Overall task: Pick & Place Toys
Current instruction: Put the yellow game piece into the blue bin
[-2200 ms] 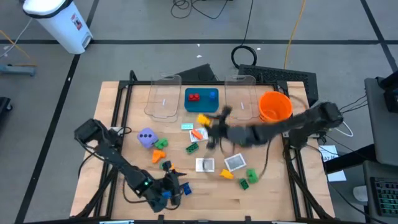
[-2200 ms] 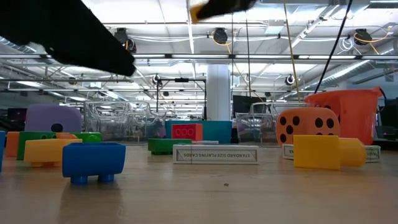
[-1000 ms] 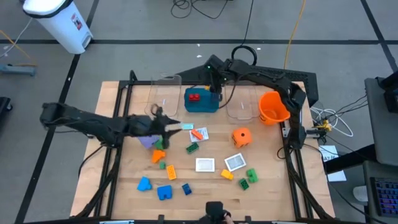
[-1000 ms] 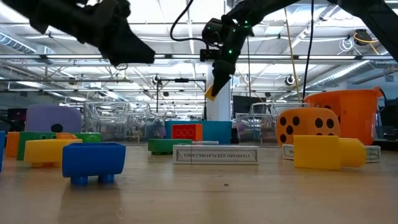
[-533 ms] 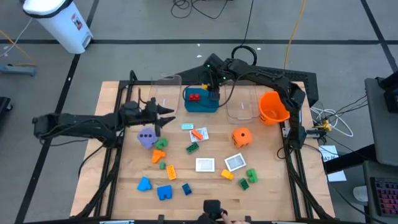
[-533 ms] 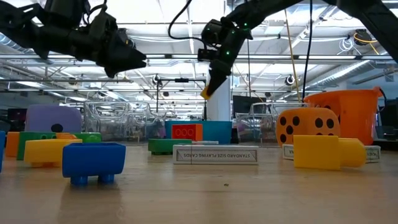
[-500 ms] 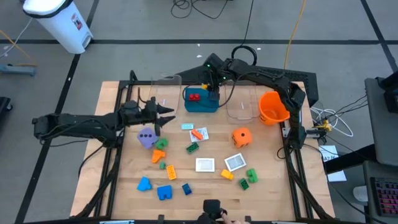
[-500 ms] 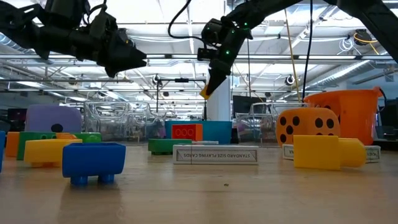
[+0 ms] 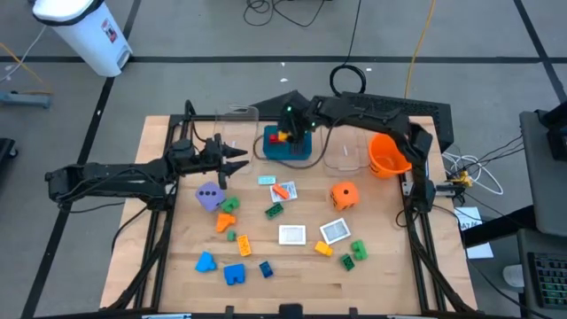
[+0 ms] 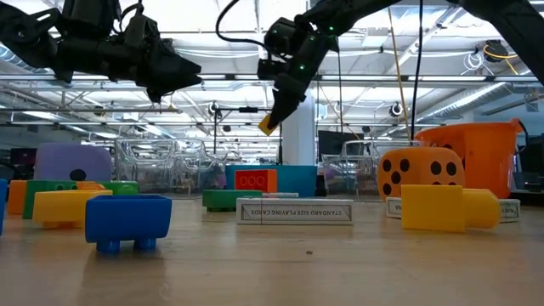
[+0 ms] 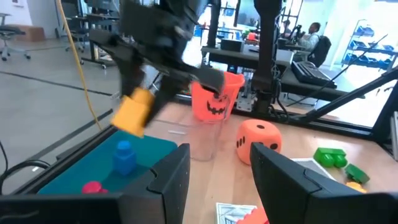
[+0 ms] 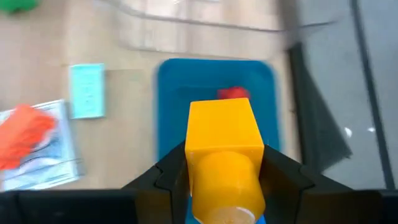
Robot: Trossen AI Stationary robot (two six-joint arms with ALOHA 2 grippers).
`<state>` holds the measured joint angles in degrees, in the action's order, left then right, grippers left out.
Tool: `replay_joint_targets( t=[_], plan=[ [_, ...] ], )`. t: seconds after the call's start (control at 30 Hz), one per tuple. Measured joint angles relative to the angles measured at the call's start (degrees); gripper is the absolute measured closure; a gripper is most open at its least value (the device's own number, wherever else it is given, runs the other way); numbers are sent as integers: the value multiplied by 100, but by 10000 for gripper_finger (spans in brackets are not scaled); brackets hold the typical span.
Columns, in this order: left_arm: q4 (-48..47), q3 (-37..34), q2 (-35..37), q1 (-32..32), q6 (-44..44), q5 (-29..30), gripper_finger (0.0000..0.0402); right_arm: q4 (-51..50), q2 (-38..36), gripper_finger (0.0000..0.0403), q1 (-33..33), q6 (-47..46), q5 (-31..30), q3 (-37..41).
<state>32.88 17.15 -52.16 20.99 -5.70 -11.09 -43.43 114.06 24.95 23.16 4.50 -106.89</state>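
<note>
Right gripper is clamped on a yellow brick, one finger on each flat side, and hangs above the teal tray at the far middle of the table. In the right wrist view a red brick already lies in the tray below it, and the left wrist view shows a blue brick there too. That yellow piece looks like hard moulded plastic, so I'd judge it light and stiff, with smooth faces that could slip a little; taking it across two opposite flat sides, as it's held now, seems the sound way, and the round stud end is best left alone. Left gripper hovers off to the left of the tray with its fingers apart and nothing between them, close to the clear bin. Lower on the table the rest wait: a purple die, an orange die, green, orange and blue bricks, and two white packs of cards. The dice look bulky and would likely need a wide grip. The card packs lie flat, but they're thick boxes; a grip across two upright sides would probably hold.
</note>
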Motion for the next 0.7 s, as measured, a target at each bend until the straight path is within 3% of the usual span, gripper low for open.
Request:
replay_joint_targets(
  t=[0.33, 0.57, 0.7],
  plan=[
    [-51, 2, 0, -2, -196, -402, 227, -51, -183, 268, -334, -390, -323, 990],
    [-135, 2, 0, 0, -183, -407, 227, 200, -923, 268, -377, -708, -469, 1929],
    [-129, 4, 0, 0, -54, -400, 227, 266, -1435, 268, -340, -706, -614, 2015]
  ],
)
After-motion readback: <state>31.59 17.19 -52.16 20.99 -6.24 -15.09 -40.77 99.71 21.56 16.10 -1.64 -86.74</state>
